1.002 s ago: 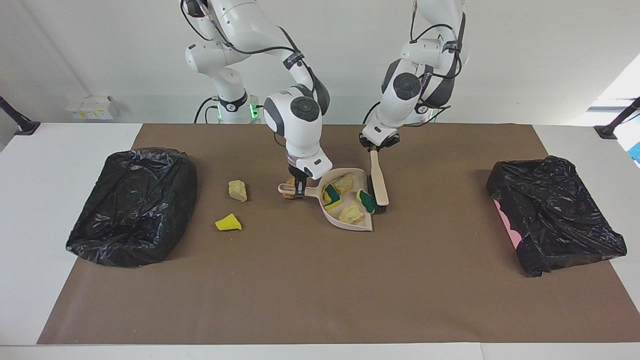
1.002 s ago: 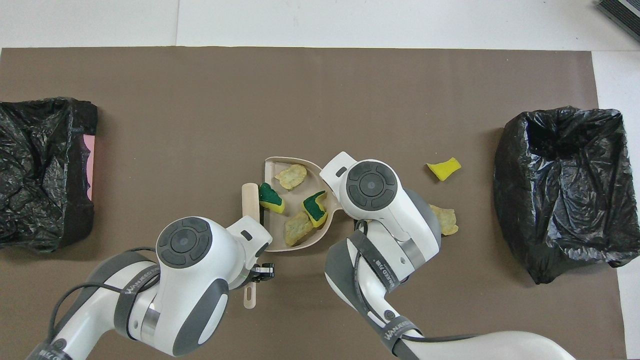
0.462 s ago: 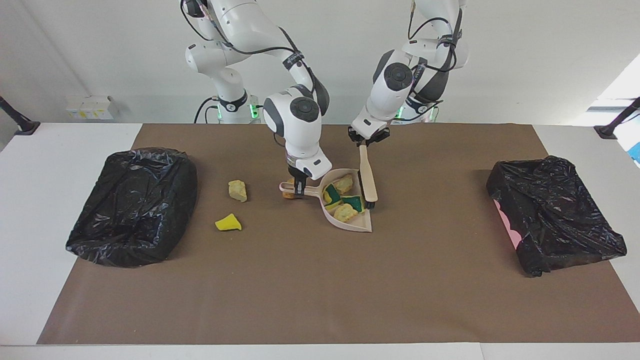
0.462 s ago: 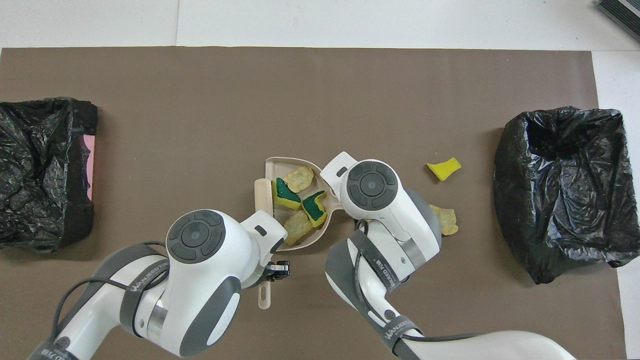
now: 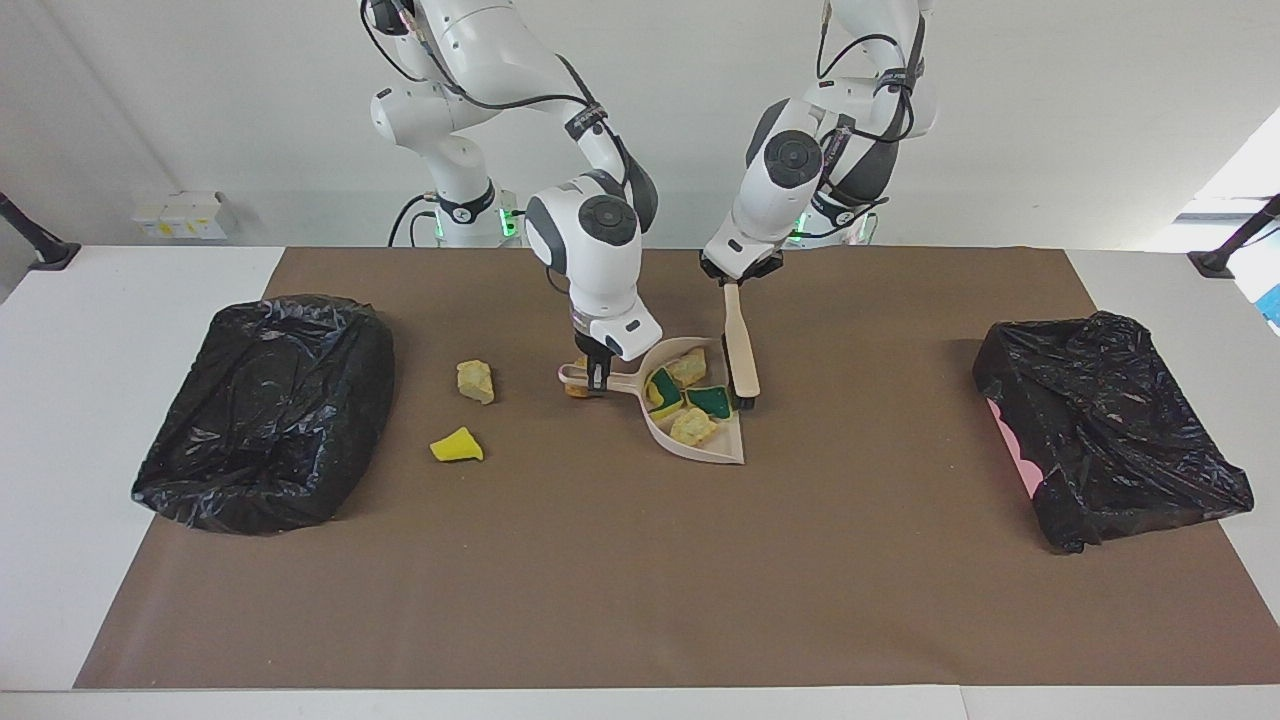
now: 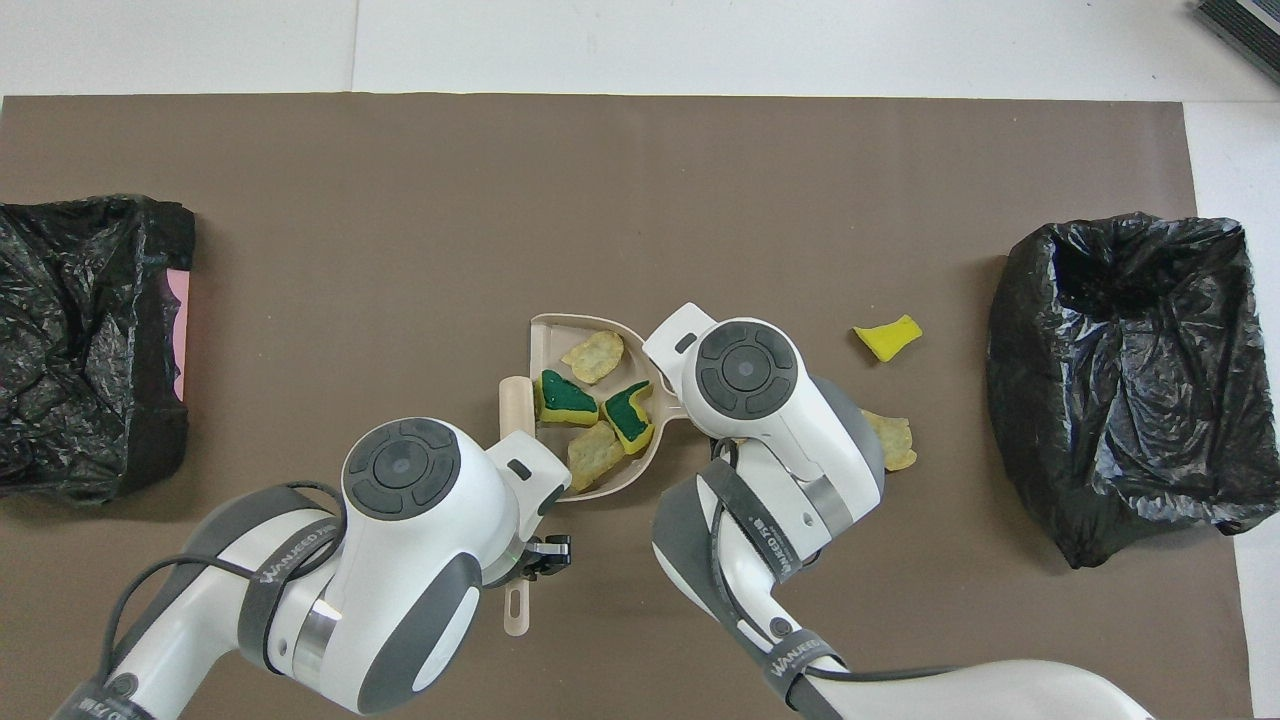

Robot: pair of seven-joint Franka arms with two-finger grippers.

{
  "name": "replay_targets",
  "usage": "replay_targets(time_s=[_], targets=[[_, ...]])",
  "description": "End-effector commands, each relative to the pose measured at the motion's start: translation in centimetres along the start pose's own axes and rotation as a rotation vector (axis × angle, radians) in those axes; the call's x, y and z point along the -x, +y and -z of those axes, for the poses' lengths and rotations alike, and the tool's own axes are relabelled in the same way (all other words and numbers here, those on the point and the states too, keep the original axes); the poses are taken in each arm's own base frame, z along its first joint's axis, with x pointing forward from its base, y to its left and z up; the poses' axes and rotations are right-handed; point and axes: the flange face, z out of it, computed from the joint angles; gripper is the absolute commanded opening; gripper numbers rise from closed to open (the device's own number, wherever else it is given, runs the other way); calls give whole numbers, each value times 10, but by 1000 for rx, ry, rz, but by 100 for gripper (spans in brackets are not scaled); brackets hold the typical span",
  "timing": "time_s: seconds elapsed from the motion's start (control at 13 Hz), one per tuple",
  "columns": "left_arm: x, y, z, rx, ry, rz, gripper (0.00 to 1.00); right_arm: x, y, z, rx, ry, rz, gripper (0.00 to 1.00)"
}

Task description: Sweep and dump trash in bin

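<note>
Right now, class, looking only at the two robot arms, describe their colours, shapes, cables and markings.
Both the left arm and the right arm have glossy white rounded shells with dark grey joint bands and round grey end caps. Black cables loop along them. "WANEED" lettering shows on the bands. Each ends in a small black gripper.

The left pincer (image 5: 738,279) now holds the brush (image 5: 741,345) closer against the dustpan (image 5: 712,447) mouth. Below it, the green-topped sponge (image 5: 711,401) sits deeper inside, bunched against the other scraps.
</note>
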Motion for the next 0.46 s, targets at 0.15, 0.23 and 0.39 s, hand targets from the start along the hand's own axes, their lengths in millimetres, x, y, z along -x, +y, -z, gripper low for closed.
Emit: replay_targets(time_s=[0.15,0.23,0.39], targets=[[22,-1,-2,-65,-7,-8,0,19,10,17,1,7,-27,0],[26,6,-2,-68,4,-20,0,25,13,20,2,12,-39,0],[30,19,-2,-52,30,-40,0,38,19,25,3,22,-51,0]])
